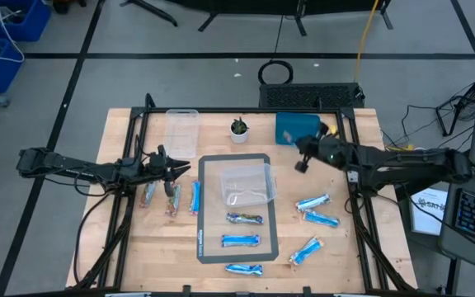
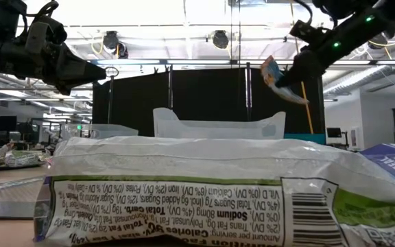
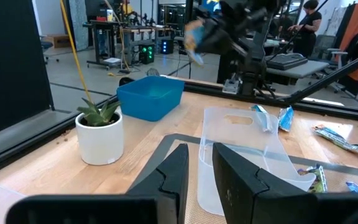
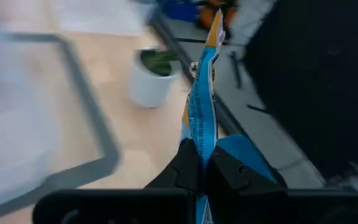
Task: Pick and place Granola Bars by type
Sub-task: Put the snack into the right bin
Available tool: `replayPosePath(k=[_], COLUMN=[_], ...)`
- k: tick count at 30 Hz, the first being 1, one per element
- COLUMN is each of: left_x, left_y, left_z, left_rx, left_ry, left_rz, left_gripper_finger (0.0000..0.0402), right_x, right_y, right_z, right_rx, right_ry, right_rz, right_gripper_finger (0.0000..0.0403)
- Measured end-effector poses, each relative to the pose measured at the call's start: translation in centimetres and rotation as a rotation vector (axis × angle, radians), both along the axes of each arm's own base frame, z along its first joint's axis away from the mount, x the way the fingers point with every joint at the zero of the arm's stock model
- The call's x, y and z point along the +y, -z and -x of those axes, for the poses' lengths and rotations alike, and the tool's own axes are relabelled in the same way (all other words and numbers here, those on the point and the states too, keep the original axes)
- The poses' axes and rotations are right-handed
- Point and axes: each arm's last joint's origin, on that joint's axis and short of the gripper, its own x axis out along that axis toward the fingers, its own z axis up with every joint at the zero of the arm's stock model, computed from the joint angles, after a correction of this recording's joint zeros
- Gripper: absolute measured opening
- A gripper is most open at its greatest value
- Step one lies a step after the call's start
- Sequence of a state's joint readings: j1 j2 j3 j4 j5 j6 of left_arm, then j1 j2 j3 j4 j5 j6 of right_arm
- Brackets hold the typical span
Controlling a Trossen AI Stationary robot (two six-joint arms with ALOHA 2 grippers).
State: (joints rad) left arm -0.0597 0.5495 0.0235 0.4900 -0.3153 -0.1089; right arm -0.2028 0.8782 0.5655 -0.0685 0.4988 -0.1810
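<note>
My right gripper is up in the air beside the blue square bin, shut on a blue-and-white granola bar. That bar also shows in the low view. My left gripper hovers over the table's left side, open by a narrow gap and holding nothing. Three bars lie flat on the wood just below it. Two more lie on the grey-edged mat, one lies on the wood just in front of it, and three lie on the wood to the right. My right gripper pinches the bar between its two fingers, near one end of the wrapper. I see the wrapper edge-on, and most of it sticks out past the fingertips. The bar is lifted clear of the table and tilted.
A clear tub stands on the mat. A second clear tub sits near the far edge, with a small white plant pot next to it. A granola bar, seen very close, fills the front of the low view.
</note>
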Motion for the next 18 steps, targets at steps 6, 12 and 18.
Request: replayPosePath(k=[6,12,18], left_x=[0.0,0.0,0.0], left_y=[0.0,0.0,0.0], left_z=[0.0,0.0,0.0], left_rx=[0.0,-0.001,0.0], left_ry=[0.0,0.0,0.0], left_rz=[0.0,0.0,0.0], left_gripper_finger=[0.0079,0.0079,0.0079], right_x=[-3.7,-6.3,-7.6], right_y=[-0.8,-0.6,0.4], right_z=[1.1,1.8,1.9], right_rx=[-0.095,-0.175,-0.136], right_ry=[0.19,0.196,0.239], right_rz=[0.021,-0.075,-0.113], right_gripper_finger=[0.0009,0.0002,0.0001])
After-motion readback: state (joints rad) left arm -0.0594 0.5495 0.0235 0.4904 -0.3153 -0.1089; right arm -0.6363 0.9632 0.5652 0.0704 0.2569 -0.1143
